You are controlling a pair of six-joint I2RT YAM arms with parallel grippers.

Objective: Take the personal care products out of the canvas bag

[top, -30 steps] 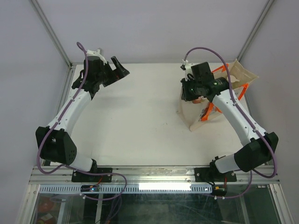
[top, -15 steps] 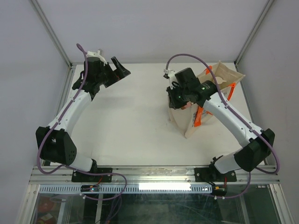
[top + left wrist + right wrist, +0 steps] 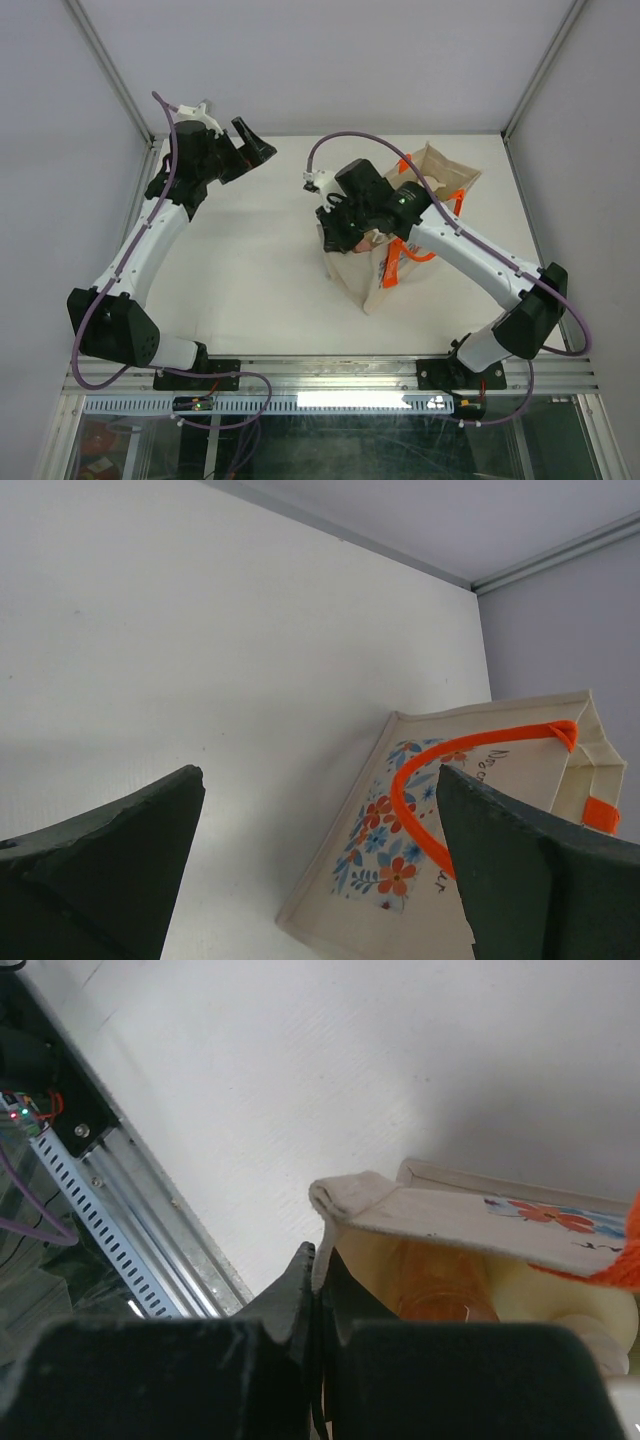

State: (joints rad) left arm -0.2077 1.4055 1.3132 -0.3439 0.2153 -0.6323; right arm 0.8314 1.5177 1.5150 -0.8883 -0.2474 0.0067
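Observation:
The canvas bag (image 3: 362, 278), cream with orange handles (image 3: 396, 262) and a flower print, stands near the table's middle right. My right gripper (image 3: 336, 232) is shut on the cloth rim at the bag's mouth (image 3: 362, 1196); the jaws pinch the fabric (image 3: 320, 1260). Inside the mouth I see an orange-amber bottle (image 3: 440, 1282) and a white cap (image 3: 592, 1326). The other bottles are hidden. My left gripper (image 3: 252, 146) is open and empty, raised at the far left; through its fingers the bag (image 3: 470, 825) shows to the right (image 3: 318, 775).
The metal rail with cables (image 3: 120, 1220) runs along the table's near edge (image 3: 330, 375), close to the right gripper. Grey walls and frame posts (image 3: 110, 70) bound the back and sides.
My right gripper has pulled the bag from the far right corner to the left, toward the table's middle. The left gripper has shifted only slightly.

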